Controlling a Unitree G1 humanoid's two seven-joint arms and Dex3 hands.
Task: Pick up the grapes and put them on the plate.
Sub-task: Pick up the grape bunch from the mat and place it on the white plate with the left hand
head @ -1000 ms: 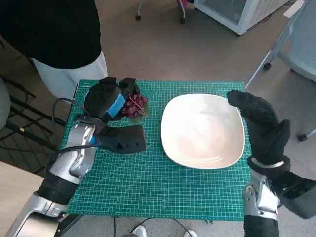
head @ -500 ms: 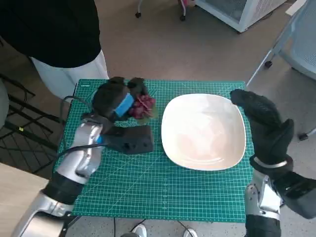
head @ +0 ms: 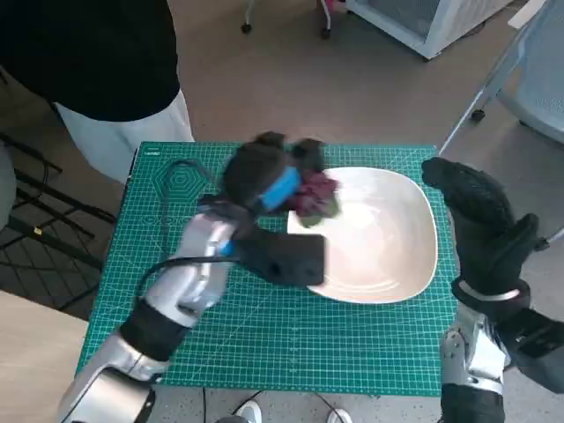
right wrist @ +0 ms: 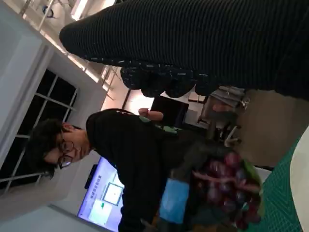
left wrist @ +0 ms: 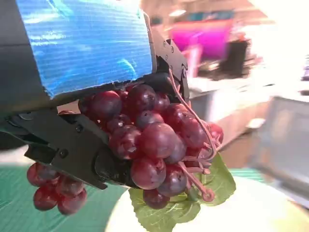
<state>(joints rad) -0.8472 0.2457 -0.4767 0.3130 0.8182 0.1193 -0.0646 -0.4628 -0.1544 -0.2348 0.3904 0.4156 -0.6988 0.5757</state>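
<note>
My left hand (head: 269,172) grips a bunch of dark red grapes (head: 315,191) with a green leaf, lifted above the left rim of the white plate (head: 388,256). Close up, the grapes (left wrist: 149,140) hang from the black fingers (left wrist: 72,145), leaf underneath, with the plate (left wrist: 241,212) below them. The grapes (right wrist: 227,193) and the blue-taped left hand (right wrist: 174,200) also show in the right wrist view. My gloved right hand (head: 476,220) stands upright at the plate's right edge, fingers apart, holding nothing.
The plate lies on a green cutting mat (head: 176,194) that covers the small table. A person in a black top (head: 88,53) stands at the far left corner; the person (right wrist: 125,159) also appears in the right wrist view. Chair legs (head: 493,79) stand at the right.
My left hand has carried the grapes to the right, from the mat's left part to above the plate's left rim. The right hand has hardly moved.
</note>
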